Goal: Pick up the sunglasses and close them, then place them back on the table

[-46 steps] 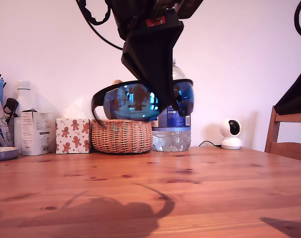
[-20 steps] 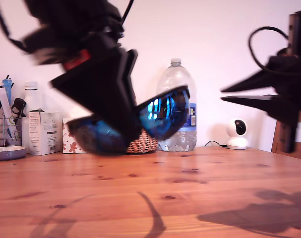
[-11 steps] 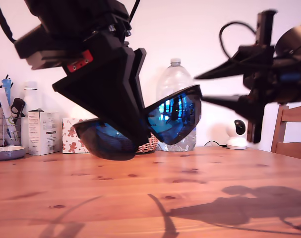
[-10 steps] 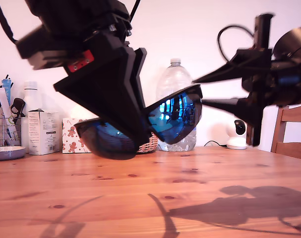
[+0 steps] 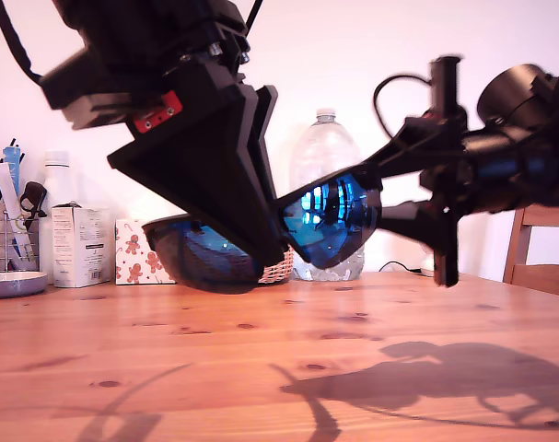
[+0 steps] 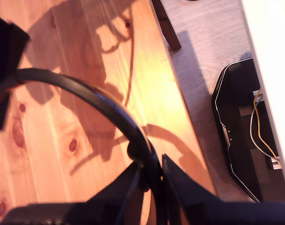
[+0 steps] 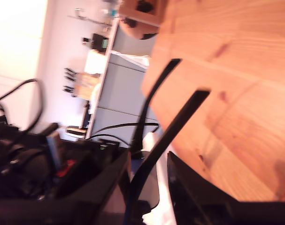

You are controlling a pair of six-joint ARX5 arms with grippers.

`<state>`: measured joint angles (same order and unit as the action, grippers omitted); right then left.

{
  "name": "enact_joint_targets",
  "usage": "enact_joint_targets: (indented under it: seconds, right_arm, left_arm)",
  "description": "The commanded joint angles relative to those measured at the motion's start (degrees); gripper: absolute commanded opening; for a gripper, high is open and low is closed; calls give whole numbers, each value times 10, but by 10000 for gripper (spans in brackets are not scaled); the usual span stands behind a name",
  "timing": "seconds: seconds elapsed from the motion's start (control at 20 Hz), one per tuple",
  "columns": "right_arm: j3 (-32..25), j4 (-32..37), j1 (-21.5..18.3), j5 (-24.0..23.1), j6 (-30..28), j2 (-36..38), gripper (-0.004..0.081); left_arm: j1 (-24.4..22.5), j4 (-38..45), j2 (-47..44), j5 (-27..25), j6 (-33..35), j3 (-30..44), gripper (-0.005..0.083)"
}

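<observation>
Our first gripper (image 5: pixel 265 249) clamps sunglasses (image 5: pixel 330 219) mid-frame above table (image 5: pixel 261 368); our second gripper (image 5: pixel 387 189), jaws apart, prob. straddles one arm.

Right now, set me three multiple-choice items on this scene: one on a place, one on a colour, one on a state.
1. Where are the sunglasses?
A. Flat on the table
B. Held in the air above the table
C. Inside the wicker basket

2. What colour is the lens?
A. Blue
B. Orange
C. Clear

3. What is my first gripper doing?
A. Hanging open, away from everything
B. Clamped on the water bottle
C. Shut on the sunglasses' frame

Answers:
1 B: the exterior view shows them raised, their shadow on the wood below.
2 A: the shield reflects blue.
3 C: the first wrist view shows both fingers pinching the black frame.
</observation>
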<state>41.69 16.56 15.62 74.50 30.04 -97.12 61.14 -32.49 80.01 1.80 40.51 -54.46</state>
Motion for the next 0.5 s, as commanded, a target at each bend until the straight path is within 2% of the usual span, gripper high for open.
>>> enact_joint_targets:
  seconds: [0.0,0.45]
  right_arm:
    - [3,4,18,-8,-5,-15,217]
    - [4,2,95,-15,-5,-17,217]
  left_arm:
    - [7,21,1,0,5,6,-20]
    - [7,40,1,-15,5,6,-20]
